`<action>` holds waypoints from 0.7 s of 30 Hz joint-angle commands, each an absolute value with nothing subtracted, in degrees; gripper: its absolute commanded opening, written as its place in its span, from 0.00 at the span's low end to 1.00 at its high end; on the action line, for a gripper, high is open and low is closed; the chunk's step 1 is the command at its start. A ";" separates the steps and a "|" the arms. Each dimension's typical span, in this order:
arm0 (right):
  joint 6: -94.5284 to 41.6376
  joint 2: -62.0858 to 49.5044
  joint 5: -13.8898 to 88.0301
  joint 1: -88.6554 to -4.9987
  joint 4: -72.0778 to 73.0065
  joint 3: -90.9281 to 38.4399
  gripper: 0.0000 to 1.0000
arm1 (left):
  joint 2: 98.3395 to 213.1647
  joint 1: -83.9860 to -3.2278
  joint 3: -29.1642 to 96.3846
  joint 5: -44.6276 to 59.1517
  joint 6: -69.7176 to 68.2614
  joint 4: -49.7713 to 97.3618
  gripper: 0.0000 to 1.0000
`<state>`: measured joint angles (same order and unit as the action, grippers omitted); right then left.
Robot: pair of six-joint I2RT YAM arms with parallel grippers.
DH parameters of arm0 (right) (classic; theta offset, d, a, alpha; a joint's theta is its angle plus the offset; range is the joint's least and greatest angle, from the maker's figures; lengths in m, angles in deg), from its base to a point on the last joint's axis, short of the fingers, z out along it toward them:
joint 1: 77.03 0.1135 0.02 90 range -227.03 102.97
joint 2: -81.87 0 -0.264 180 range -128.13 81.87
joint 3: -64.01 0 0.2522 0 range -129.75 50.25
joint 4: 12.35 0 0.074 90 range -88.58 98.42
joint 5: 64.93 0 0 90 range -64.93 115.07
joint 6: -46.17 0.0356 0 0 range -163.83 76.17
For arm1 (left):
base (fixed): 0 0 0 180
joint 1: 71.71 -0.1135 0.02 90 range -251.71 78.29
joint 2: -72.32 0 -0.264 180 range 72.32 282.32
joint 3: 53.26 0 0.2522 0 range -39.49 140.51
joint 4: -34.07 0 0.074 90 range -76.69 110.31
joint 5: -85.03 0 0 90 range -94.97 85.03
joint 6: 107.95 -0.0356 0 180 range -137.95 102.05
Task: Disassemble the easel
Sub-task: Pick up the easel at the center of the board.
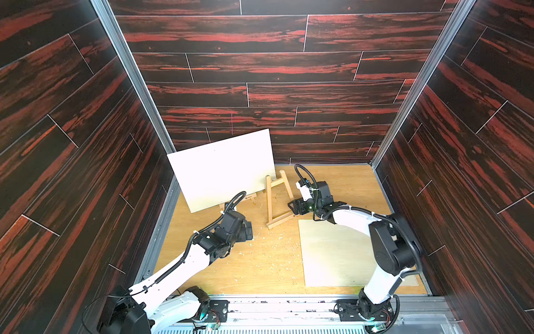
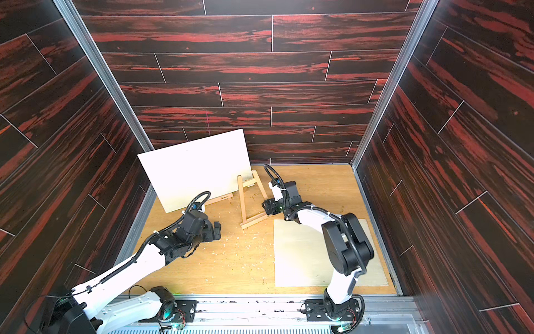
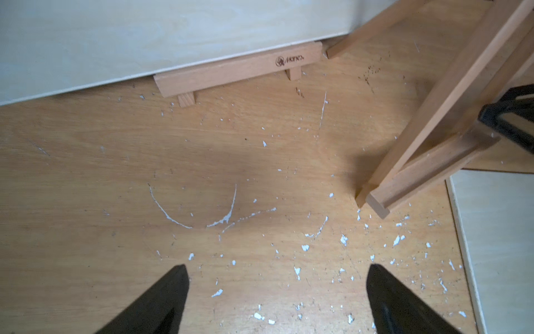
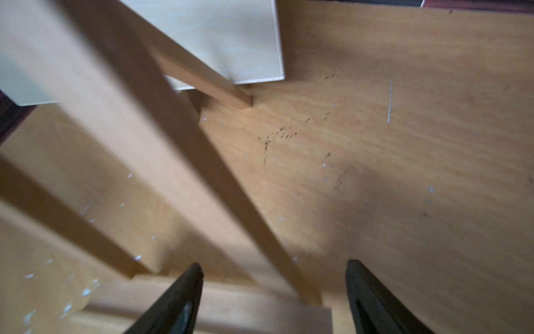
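We see the wooden table (image 1: 260,269) first, with a pale upright board (image 1: 222,169) leaning at its back left. The board hides nearly all of the second easel (image 3: 239,69) that carries it, so we make out only that easel's printed ledge and two small feet. A flat board (image 1: 332,254) lies at the right, its right side partly covered by the right arm.

Between the boards stands the bare easel (image 1: 269,202), tilted back on its rear leg. The right wrist view cuts it off and blurs its nearer bars.

The right gripper (image 4: 274,263) sits at the easel's lower right corner. Its jaws are parted around the end of one leg, and we cannot tell whether either finger touches the wood.

The left gripper (image 3: 277,266) hangs spread wide over bare table and grasps nothing.

White flecks (image 3: 344,240) dot the surface beneath it.
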<state>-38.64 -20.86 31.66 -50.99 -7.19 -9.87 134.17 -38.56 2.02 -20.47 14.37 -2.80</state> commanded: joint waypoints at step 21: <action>-50.44 -26.33 29.14 -49.48 -18.97 -9.71 0.44 | 141.48 -40.45 6.11 -19.58 18.52 -0.85 0.95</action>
<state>-47.95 -24.12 29.74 -50.00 -17.52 -9.37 141.01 -40.20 4.27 -19.40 18.00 -0.70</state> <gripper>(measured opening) 0.454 0.950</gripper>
